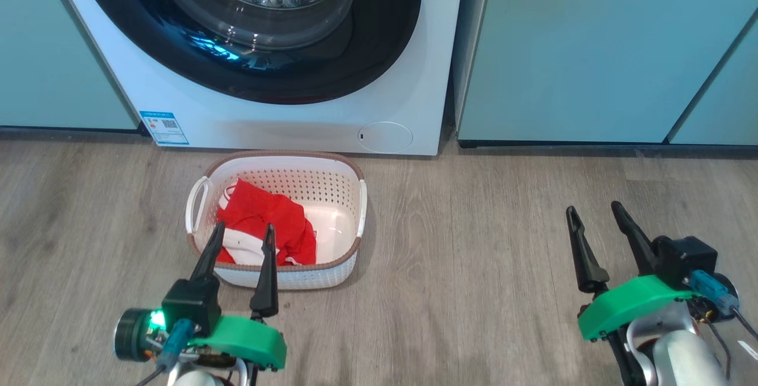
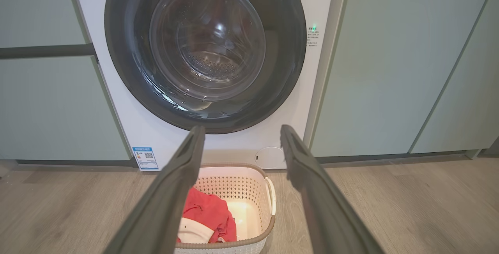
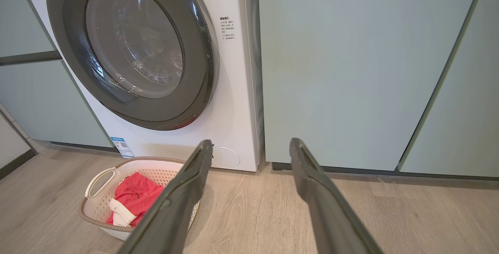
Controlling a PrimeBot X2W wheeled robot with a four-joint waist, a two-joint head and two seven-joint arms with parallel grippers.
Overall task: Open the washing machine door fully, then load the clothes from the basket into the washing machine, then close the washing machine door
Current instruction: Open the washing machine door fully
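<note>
The washer (image 1: 284, 122) is white and stands between pale teal cabinets (image 1: 592, 48). Its big round door (image 1: 379, 37) is shut, with a shiny black rim and clear glass in the middle. Low on the front there is a blue sticker (image 1: 164, 128) on the left and a round flap (image 1: 385, 137) on the right. The basket (image 1: 278, 155) sits on the wood floor (image 1: 474, 256), just in front of the washer. The clothes (image 1: 266, 220) are red with white bits and lie in the basket, more to its left side. On the right side you can see the basket's white bottom. The left gripper (image 1: 245, 226) has its two fingers spread wide and holds nothing. From the head view its fingers point at the near edge of the basket, in front of the clothes. I cannot tell if they touch the basket. The right gripper (image 1: 593, 206) is spread wide too and holds nothing. It is over bare floor, well to the right of the basket.
</note>
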